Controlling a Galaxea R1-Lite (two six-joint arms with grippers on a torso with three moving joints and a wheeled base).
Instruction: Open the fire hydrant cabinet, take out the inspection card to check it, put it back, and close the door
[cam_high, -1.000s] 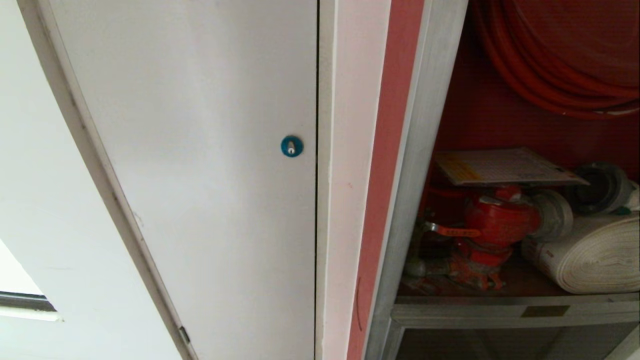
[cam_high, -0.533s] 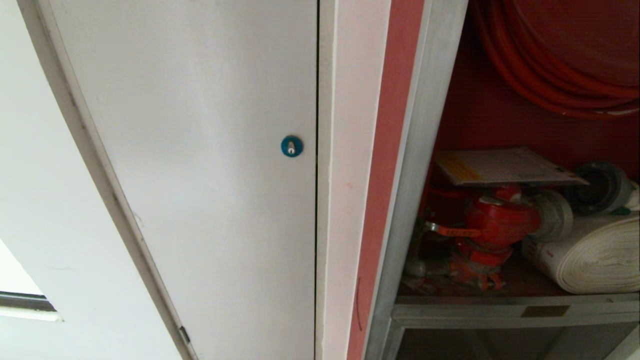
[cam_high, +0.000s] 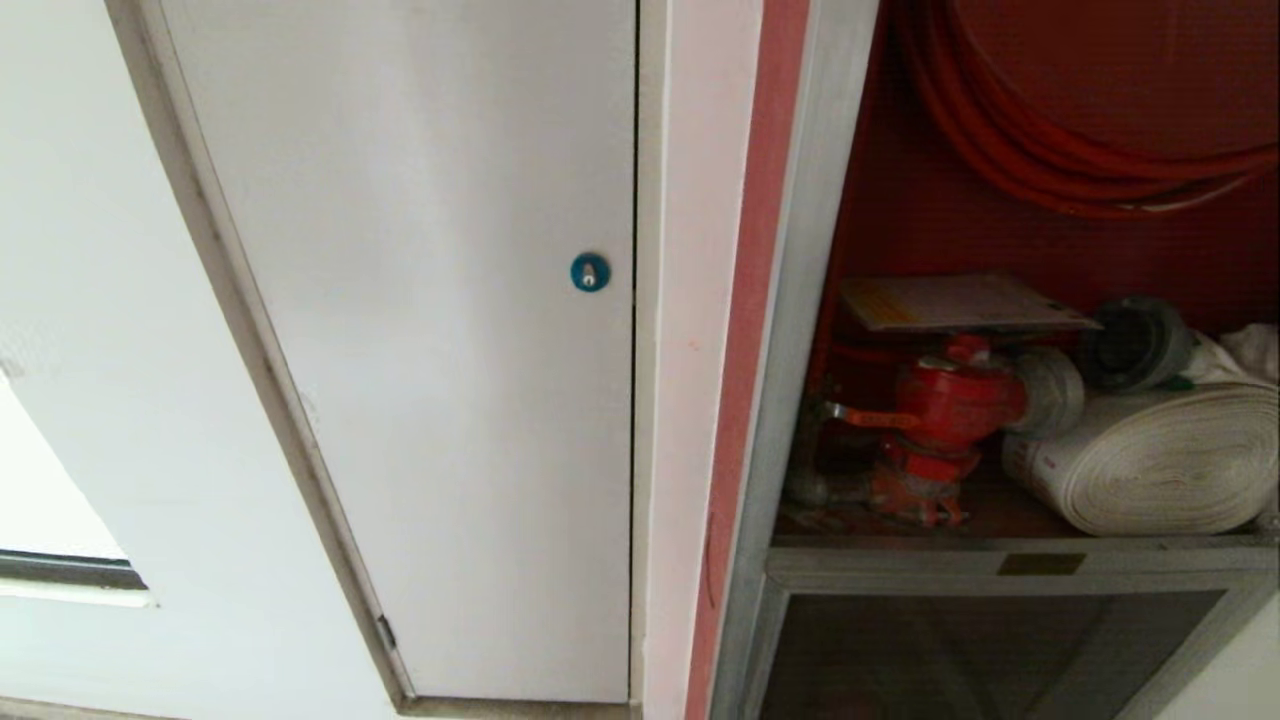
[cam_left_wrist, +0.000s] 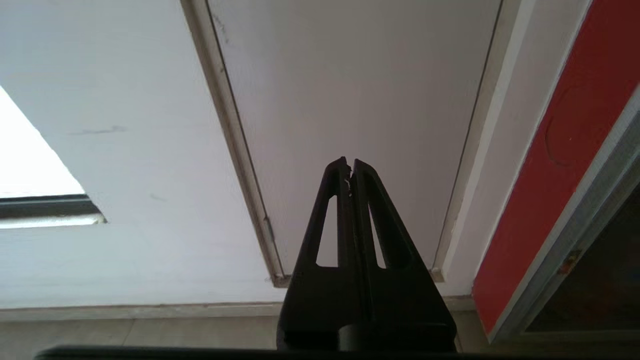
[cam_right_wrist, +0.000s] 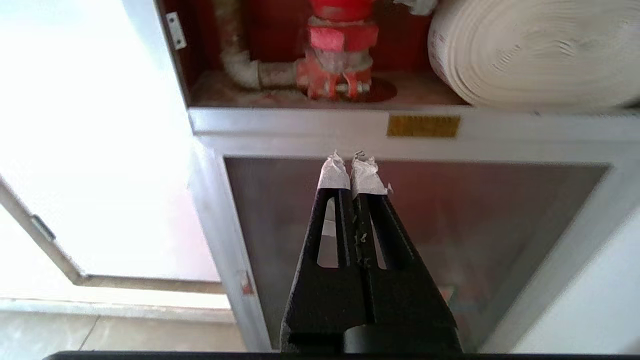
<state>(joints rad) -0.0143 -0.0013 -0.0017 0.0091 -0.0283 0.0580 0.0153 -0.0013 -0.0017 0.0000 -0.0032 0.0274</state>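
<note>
The fire hydrant cabinet (cam_high: 790, 300) stands open at the right of the head view, with a silver frame and a red interior. The inspection card (cam_high: 955, 302) lies flat on top of the red hydrant valve (cam_high: 950, 400). The door is out of view. Neither gripper appears in the head view. My left gripper (cam_left_wrist: 350, 162) is shut and empty, pointing at the white panel. My right gripper (cam_right_wrist: 350, 160), its tips wrapped in white tape, is shut and empty in front of the cabinet's lower dark panel (cam_right_wrist: 475, 225), below the valve (cam_right_wrist: 340, 40).
A white panel with a blue round lock (cam_high: 589, 272) fills the wall left of the cabinet. Inside lie a rolled white hose (cam_high: 1150, 460) and a coiled red hose (cam_high: 1050, 150). A silver sill (cam_right_wrist: 325, 125) separates the shelf from the lower panel. Floor shows at the base.
The whole head view has shifted: the camera has moved, so more of the lower dark panel and the white panel's bottom edge now show. Nothing in the cabinet has moved.
</note>
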